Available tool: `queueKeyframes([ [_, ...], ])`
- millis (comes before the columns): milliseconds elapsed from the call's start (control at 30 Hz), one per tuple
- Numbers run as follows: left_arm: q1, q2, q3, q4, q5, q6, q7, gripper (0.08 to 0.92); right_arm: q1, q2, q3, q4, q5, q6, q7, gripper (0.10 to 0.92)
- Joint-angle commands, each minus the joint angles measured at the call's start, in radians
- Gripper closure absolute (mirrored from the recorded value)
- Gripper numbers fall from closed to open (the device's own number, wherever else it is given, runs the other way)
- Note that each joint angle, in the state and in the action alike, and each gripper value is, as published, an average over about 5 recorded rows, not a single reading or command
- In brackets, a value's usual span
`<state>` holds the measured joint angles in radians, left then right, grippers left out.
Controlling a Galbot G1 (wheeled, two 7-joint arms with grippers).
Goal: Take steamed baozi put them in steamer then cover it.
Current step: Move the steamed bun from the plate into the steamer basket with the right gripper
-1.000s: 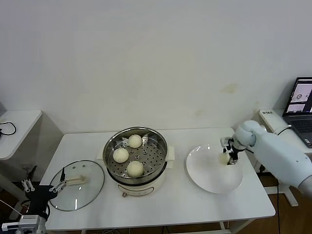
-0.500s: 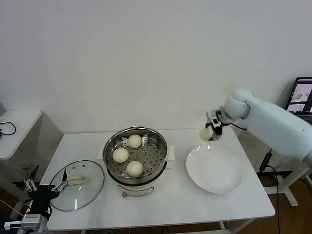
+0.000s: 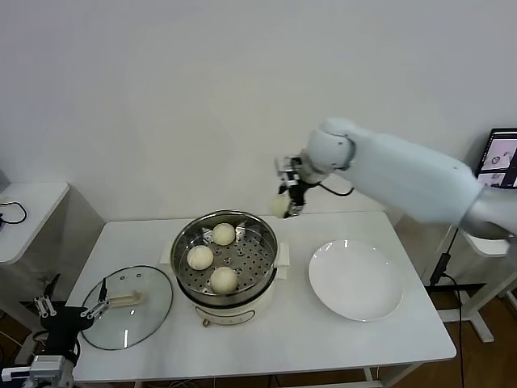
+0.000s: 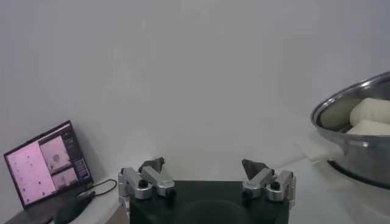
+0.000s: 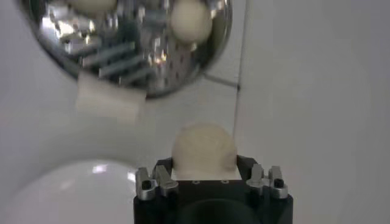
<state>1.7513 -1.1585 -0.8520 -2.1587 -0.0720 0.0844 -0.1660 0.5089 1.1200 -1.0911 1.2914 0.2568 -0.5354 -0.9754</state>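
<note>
Right gripper (image 3: 284,204): raised in the air above the table's far edge, just beyond the far right rim of the steamer, its fingers pinching one steamed baozi; the right wrist view shows the bun (image 5: 203,148) seated between the fingers with the pot to its upper left.
Held baozi (image 3: 279,207): off-white, round, clear of the table and of the pot, hanging near the wall side of the steamer's rim.
Steamer (image 3: 266,267): shiny steel pot on a cream-white base, standing near the middle of the table, uncovered; a cream side handle (image 3: 282,260) sticks out toward the plate.
Baozi in the steamer: three on the perforated tray, one toward the far side (image 3: 224,234), one toward the left (image 3: 200,257), one toward the near side (image 3: 224,280); they sit apart from each other.
Cover (image 3: 153,307): glass lid lying flat near the table's front left corner, beside the steamer, its cream handle (image 3: 124,300) on top.
Plate (image 3: 355,280): white, round, on the right part of the table between the steamer and the right edge.
Left gripper (image 3: 68,309): raised well above the table's front left corner, just beside the cover's rim, fingers spread apart and holding nothing; its own wrist view (image 4: 207,178) shows the same wide gap.
Laptop (image 3: 502,160): open, at the far right beyond the table.
</note>
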Motion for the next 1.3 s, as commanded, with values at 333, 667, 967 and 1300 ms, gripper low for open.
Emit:
queueKeyframes([
  [333,-0.014,0.0,0.004,-0.009,0.0,0.002,0.002,0.177,-0.075,0.216,-0.11,-0.032,0.137,-0.193,0.132,0.373],
  [667,-0.02,0.001,0.001,-0.01,-0.003,0.002,0.0,0.177,-0.114,0.2,-0.112,-0.041,0.107,-0.192,0.124,0.372],
  [967,-0.022,-0.001,0.001,-0.01,-0.003,0.002,0.0,0.177,-0.124,0.195,-0.102,-0.039,0.087,-0.192,0.116,0.372],
  [1300,-0.024,0.0,-0.006,-0.012,-0.009,0.003,-0.001,0.177,-0.082,0.15,-0.059,0.006,0.088,-0.191,0.109,0.232],
])
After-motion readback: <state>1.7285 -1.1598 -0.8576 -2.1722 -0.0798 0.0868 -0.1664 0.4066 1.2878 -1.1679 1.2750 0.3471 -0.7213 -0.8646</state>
